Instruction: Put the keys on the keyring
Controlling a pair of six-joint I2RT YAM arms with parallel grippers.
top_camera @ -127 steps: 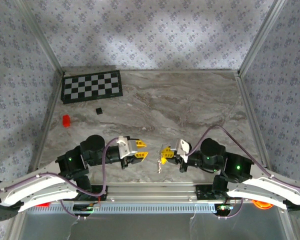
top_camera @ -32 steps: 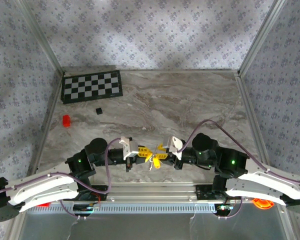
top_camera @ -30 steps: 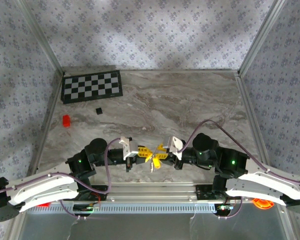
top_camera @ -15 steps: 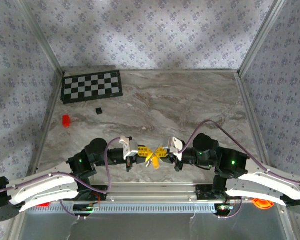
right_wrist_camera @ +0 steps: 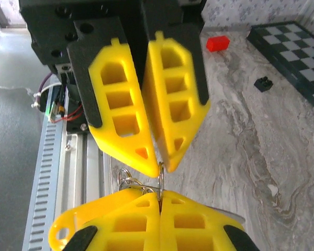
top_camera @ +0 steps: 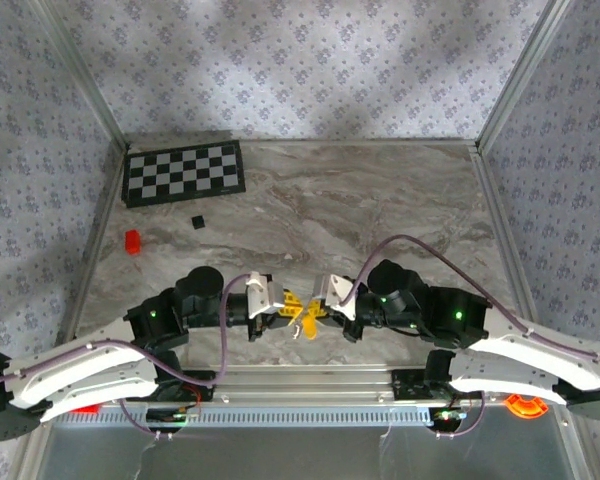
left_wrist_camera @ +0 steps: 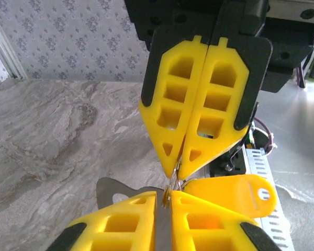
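Newly drawn tip to tip, the right gripper (left_wrist_camera: 177, 170) is pinching the keyring (right_wrist_camera: 129, 182) with fingers pressed together while the left gripper (right_wrist_camera: 158, 166) is standing a slit apart, grip unclear, the yellow-headed key (left_wrist_camera: 231, 194) hanging alongside: threading likely underway.

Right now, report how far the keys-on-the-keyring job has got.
Done: the yellow-headed key and the keyring are picked up, held between the arms. In hand: the right hand is shut on the keyring, tip to tip with the left hand, whose fingers stand slightly apart. Left: I cannot tell whether any key is threaded yet; check that, then let go.
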